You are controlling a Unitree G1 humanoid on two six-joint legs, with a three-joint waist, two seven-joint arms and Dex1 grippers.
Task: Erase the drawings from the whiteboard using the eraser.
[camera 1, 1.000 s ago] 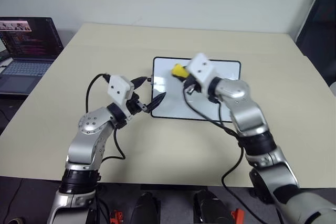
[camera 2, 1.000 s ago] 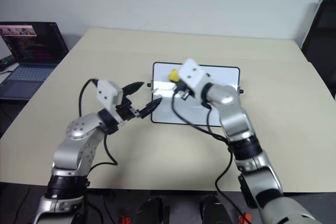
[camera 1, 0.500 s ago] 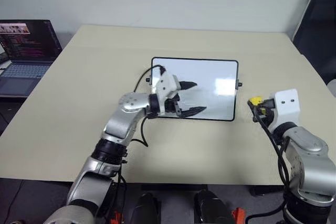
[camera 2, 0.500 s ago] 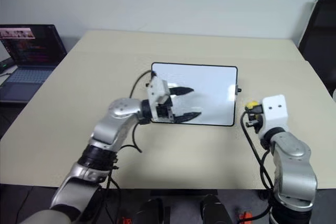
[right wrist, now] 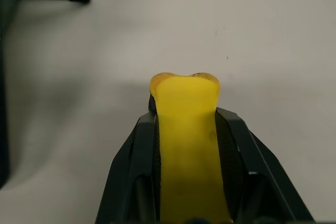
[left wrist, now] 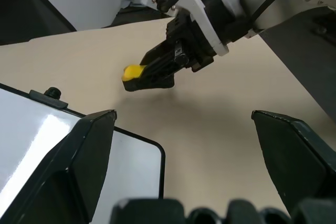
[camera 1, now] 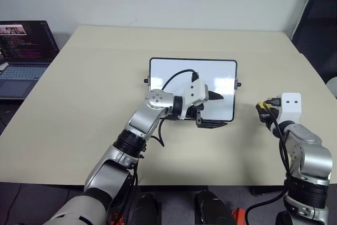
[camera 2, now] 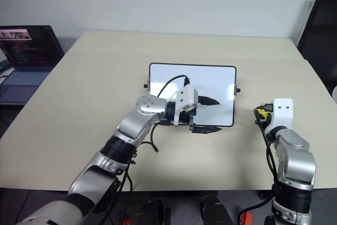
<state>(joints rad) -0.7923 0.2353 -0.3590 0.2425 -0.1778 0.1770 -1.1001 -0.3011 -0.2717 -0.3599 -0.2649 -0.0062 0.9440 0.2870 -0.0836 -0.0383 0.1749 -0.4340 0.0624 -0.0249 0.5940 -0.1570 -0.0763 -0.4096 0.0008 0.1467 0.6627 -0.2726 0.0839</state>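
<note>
The whiteboard (camera 1: 174,75) lies flat in the middle of the tan table, glossy white in a thin black frame. The drawings are out of view; the board surface that shows is plain white with glare. My left gripper (camera 1: 222,110) reaches across the board's near right corner, open, with nothing between its fingers (left wrist: 79,171). My right gripper (camera 1: 261,110) is off the board, to its right, low over the table. It is shut on the yellow eraser (right wrist: 186,129), whose yellow end (left wrist: 132,71) sticks out past the black fingertips (right wrist: 131,166).
An open laptop (camera 1: 23,51) stands on a separate surface at the far left. A black chair (camera 1: 318,25) is beyond the table's far right corner. Bare tabletop (camera 1: 95,88) surrounds the board.
My right gripper carried the eraser off the board to the right and lowered it beside the board. My left arm swung right across the board, its gripper still open.
</note>
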